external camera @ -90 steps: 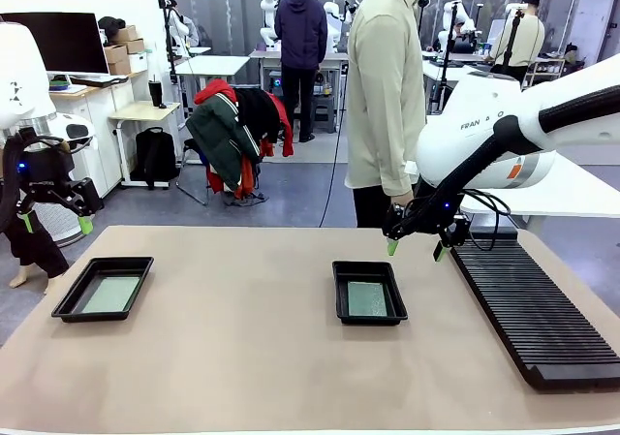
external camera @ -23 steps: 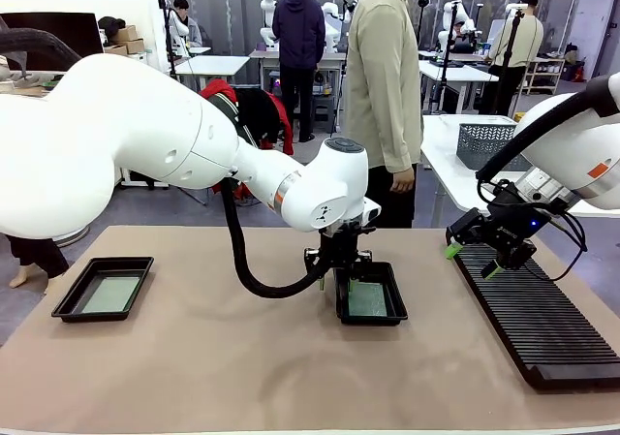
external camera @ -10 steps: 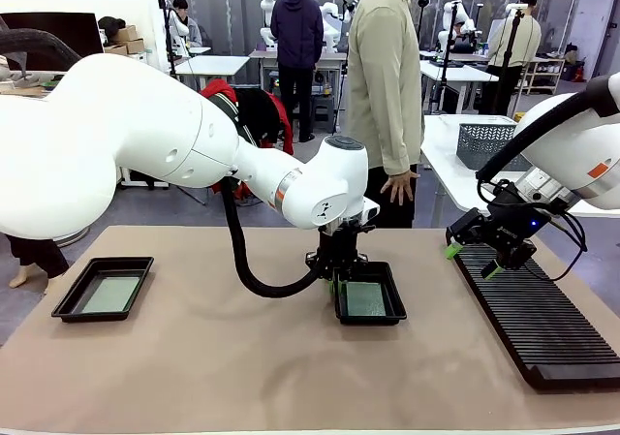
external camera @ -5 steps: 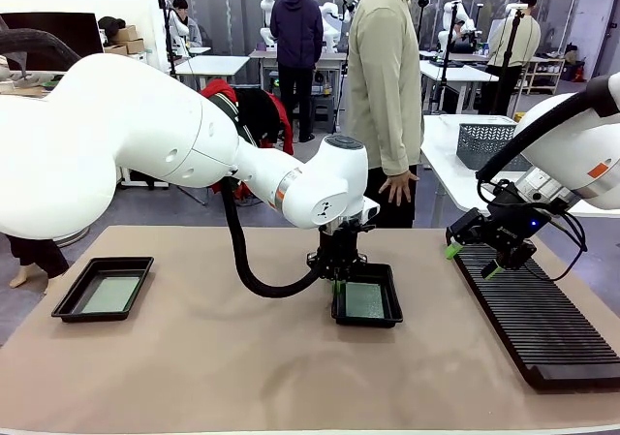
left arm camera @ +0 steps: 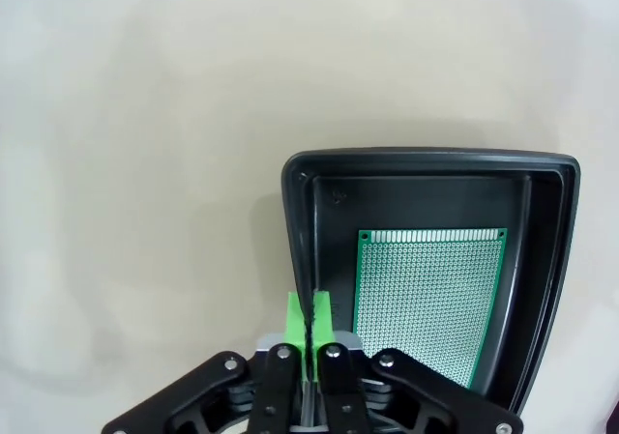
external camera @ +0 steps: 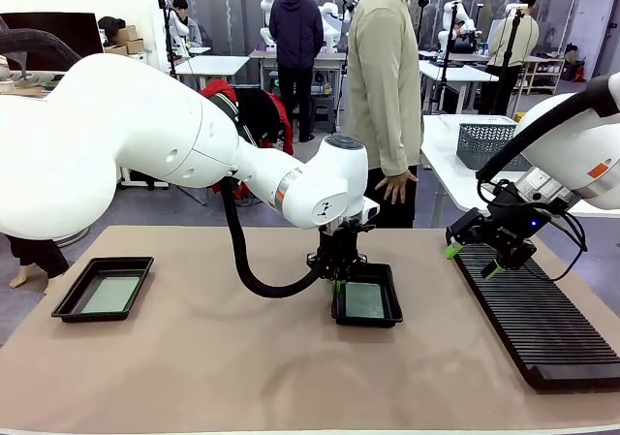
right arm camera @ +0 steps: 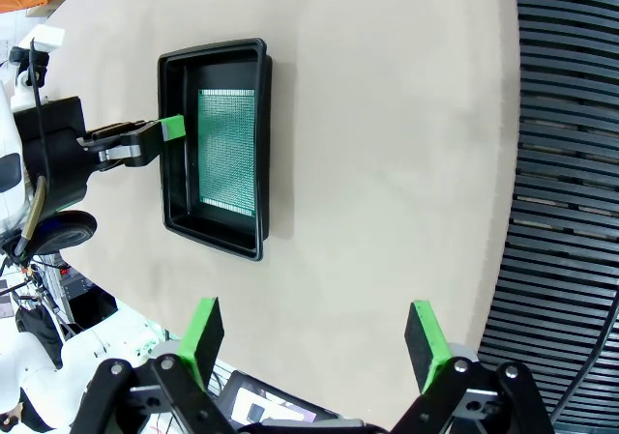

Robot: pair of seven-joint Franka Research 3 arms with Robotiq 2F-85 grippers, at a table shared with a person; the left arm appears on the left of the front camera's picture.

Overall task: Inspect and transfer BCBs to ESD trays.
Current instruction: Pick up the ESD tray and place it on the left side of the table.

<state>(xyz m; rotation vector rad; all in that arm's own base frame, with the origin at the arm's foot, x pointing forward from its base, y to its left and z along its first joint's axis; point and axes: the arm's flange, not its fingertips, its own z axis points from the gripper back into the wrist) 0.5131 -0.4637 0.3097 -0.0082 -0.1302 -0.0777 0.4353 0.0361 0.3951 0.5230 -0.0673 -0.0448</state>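
Note:
A black ESD tray [external camera: 395, 311] lies mid-table with a green grid BCB [external camera: 366, 300] flat on its floor. My left gripper [external camera: 338, 282] is shut on this tray's left rim. In the left wrist view the green pads [left arm camera: 298, 320] pinch the tray wall [left arm camera: 426, 168] beside the BCB [left arm camera: 426, 299]. A second ESD tray [external camera: 68, 301] at the far left holds a pale BCB [external camera: 108, 294]. My right gripper [external camera: 471, 261] hangs open above the rack with nothing between its fingers. From the right wrist view the right gripper [right arm camera: 314, 342] looks down on the tray [right arm camera: 215, 55], the BCB [right arm camera: 227, 149] and the left gripper [right arm camera: 166, 128].
A long black slotted rack [external camera: 533, 314] runs along the table's right side [right arm camera: 566, 163]. A person [external camera: 383, 86] stands at the far edge, one hand [external camera: 397, 185] hanging near the table. A grey wire-mesh basket [external camera: 492, 144] sits on a white table behind.
The left arm has come across from the far left and closed on the middle tray's rim. Over the last second the tray slid slightly to the left. The right gripper has moved to the right above the rack.

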